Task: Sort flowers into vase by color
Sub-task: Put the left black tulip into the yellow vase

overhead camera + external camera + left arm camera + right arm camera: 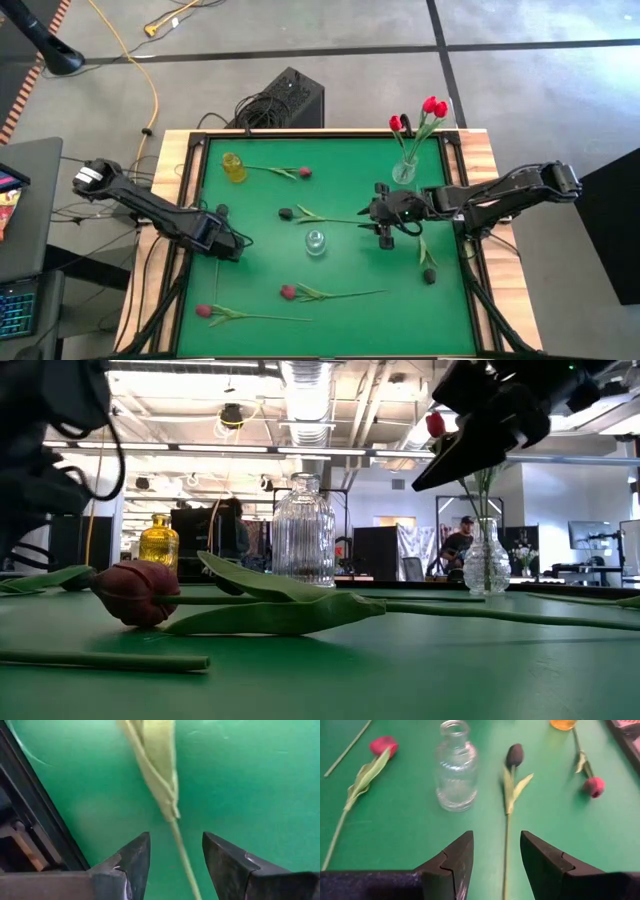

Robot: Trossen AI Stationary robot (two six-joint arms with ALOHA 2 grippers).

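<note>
My right gripper (375, 213) is open and hovers above the table (480, 430), over the stem end of a near-black tulip (514, 755). Its fingers stand on either side of that stem (506, 850) without touching. My left gripper (228, 245) is open near the table's left edge, with a thin green stem (181, 855) and folded leaf (160, 765) below the gap (176, 837). A far-right clear vase (404, 172) holds red tulips (432, 106). A ribbed clear vase (316, 242) and a yellow vase (233, 167) stand upright.
More tulips lie flat on the green cloth: a pink one (303, 172) by the yellow vase, a dark one (428, 275) near the right edge, a crimson one (288, 292) and a red one (203, 311) near the front. A black frame (190, 200) rims the table.
</note>
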